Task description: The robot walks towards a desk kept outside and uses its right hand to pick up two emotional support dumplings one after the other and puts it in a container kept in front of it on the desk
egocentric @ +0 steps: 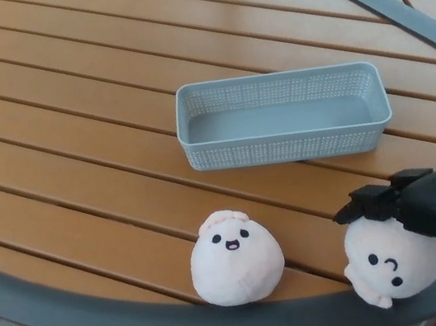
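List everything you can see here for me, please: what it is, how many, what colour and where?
Plush dumplings: two, pale pink with little faces; one stands free near the table's front edge, the other to its right under the robot's hand.
Basket: one, grey-blue, perforated walls, empty, behind the dumplings.
Table: one, orange-brown slats with a dark grey rim.
Ground: reddish brick paving, below the rim at lower left.
Right hand: one, black, wrapped over the right dumpling's top.
Left hand: not in view.

Pale peach dumplings [235,258] [392,261] with black faces — grey-blue mesh-patterned container [281,116] — orange-brown slatted desk [74,153], black hand [426,203].
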